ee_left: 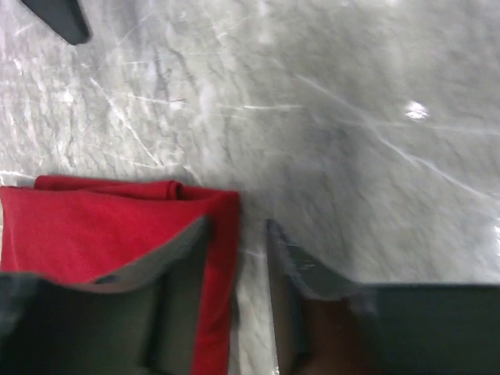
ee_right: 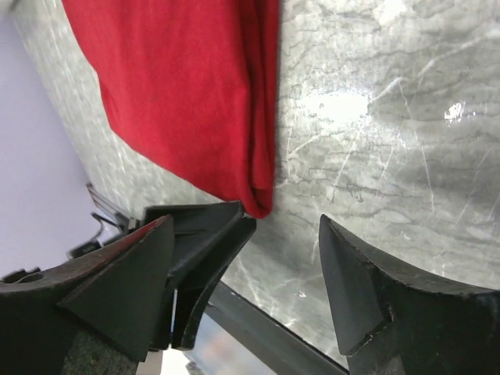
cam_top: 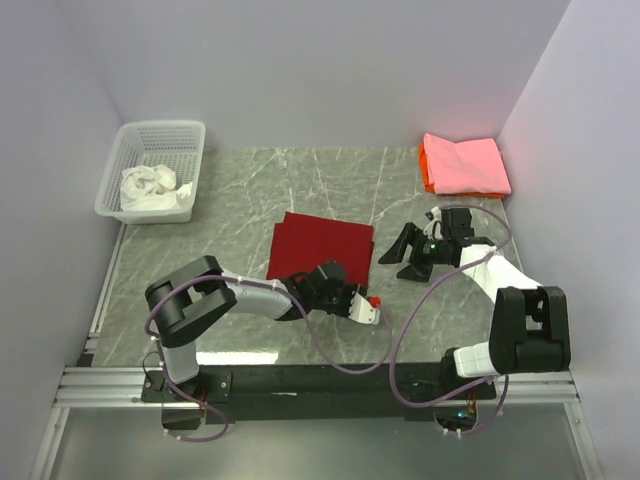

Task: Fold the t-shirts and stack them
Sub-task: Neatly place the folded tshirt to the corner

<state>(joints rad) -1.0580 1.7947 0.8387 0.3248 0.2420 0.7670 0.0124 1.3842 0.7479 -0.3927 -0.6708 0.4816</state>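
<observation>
Lying in the basket (cam_top: 165,143) is a white t-shirt (cam_top: 150,188).

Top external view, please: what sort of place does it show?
Probably a robot lab bench: blank walls box in a marble-look table, holding a lattice basket and a folded red t-shirt.

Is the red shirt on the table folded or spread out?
Folded. The red shirt lies as a compact rectangle with no sleeves showing, and the right wrist view shows doubled layers along its edge.
</observation>
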